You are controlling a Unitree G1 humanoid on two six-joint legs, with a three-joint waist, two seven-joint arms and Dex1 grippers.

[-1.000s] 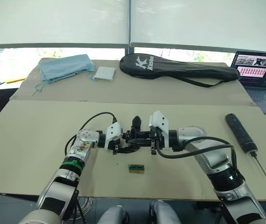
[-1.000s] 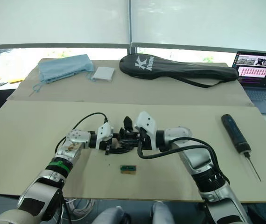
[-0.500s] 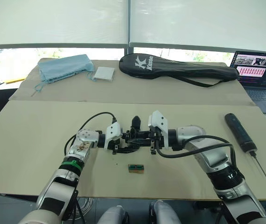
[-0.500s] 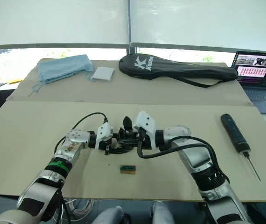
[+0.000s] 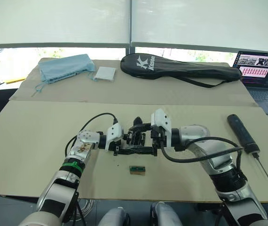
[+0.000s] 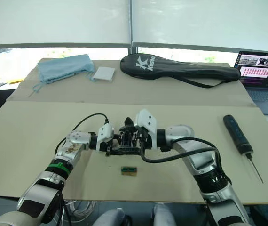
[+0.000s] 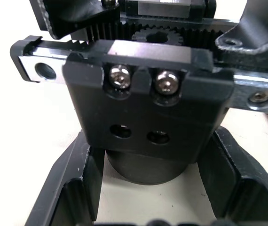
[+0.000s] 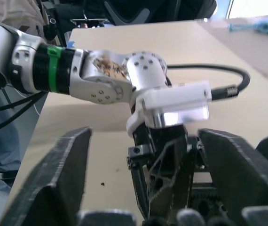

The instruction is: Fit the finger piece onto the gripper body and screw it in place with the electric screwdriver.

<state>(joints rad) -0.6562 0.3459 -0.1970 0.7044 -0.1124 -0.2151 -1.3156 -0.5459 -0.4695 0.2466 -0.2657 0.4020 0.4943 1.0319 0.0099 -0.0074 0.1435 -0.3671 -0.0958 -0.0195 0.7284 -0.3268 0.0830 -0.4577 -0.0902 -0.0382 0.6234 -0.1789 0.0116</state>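
1. Fitting appears to be underway: left gripper [image 5: 124,143] is clamping the body [image 7: 148,122] at table centre, right gripper [image 5: 149,140] meeting it, fingers wide (finger piece indiscernible).
2. Screwdriver [image 5: 242,133] is lying at 3 o'clock, awaiting pickup next.

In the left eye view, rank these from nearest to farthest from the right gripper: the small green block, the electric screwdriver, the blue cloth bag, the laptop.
From the right gripper:
1. Small green block, just toward the robot, on the near table.
2. Electric screwdriver, off to the right on the same table.
3. Blue cloth bag, far left on the back table.
4. Laptop, far right at the back.
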